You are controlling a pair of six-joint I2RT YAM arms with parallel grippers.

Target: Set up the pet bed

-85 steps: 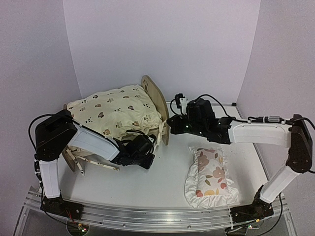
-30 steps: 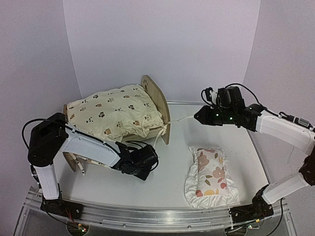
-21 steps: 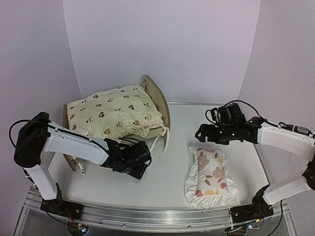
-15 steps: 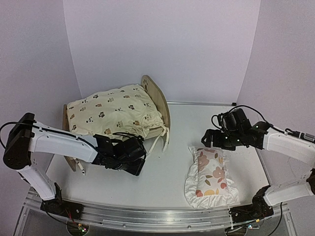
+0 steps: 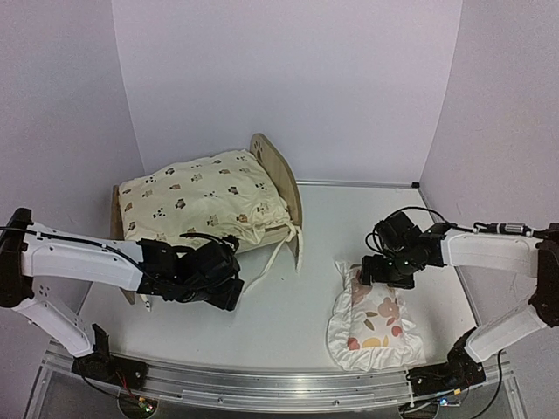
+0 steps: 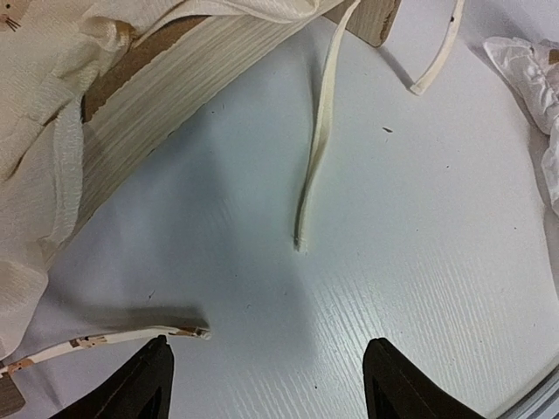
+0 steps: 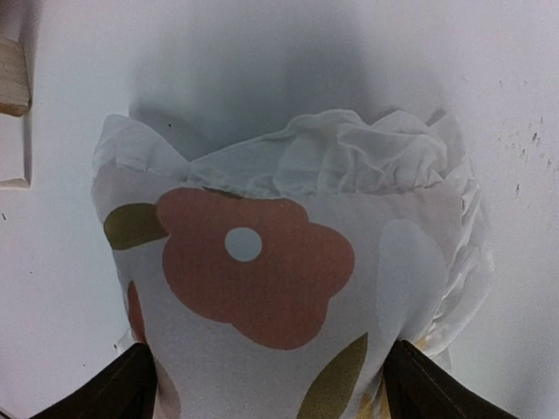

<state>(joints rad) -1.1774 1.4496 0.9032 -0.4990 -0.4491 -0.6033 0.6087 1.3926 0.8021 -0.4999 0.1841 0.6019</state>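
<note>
The pet bed (image 5: 279, 183) stands at the back left, light wood with an arched headboard. A cream animal-print cushion (image 5: 201, 196) lies on it. Its wooden side rail (image 6: 175, 96) fills the top left of the left wrist view, and cream ties (image 6: 316, 148) trail from it onto the table. My left gripper (image 5: 229, 292) hovers open in front of the bed, with only bare table between its fingertips (image 6: 148, 384). My right gripper (image 5: 371, 272) is open at the far end of the floral pillow (image 5: 376, 319). Its fingertips (image 7: 419, 384) flank the pillow (image 7: 262, 262).
A bed leg (image 7: 10, 78) shows at the left edge of the right wrist view. Another tie end (image 6: 437, 52) lies near the pillow's ruffle (image 6: 533, 70). Lavender walls close in the back and sides. A metal rail (image 5: 279, 384) runs along the near edge.
My left gripper has opened and drawn back leftward from the bed's ties. My right gripper has opened and come down from the back to the pillow's far end.
</note>
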